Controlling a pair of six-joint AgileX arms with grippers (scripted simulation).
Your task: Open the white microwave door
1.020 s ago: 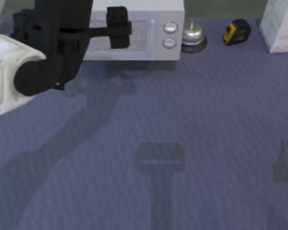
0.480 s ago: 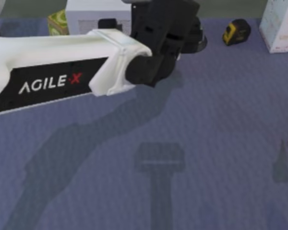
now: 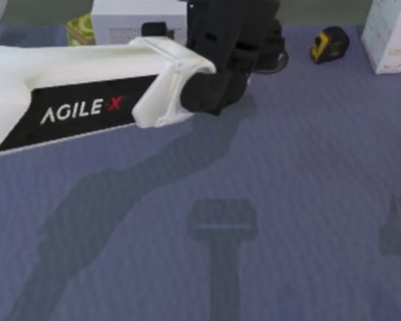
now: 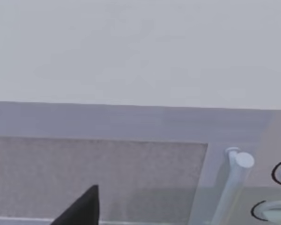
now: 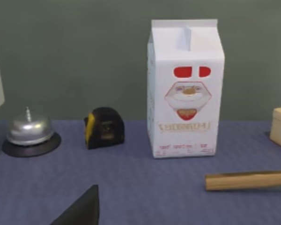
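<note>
Reaching across the back of the table, the left arm (image 3: 87,110) hides most of the microwave (image 3: 137,17), which stands at the far edge, left of centre. Close up, the wrist view shows the white microwave door (image 4: 98,176) and its bar handle (image 4: 234,187). Whether the fingers are apart cannot be told. Closing squarely on that handle before pulling looks wisest. The right arm is out of view.

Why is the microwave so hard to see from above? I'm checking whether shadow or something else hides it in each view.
Top view: no glare, the left arm itself covers most of the microwave and casts a broad soft shadow on the table. Left wrist view: a shadow across the lower part, the white microwave door fills only part of the frame. Right wrist view: even light, no microwave door.
</note>
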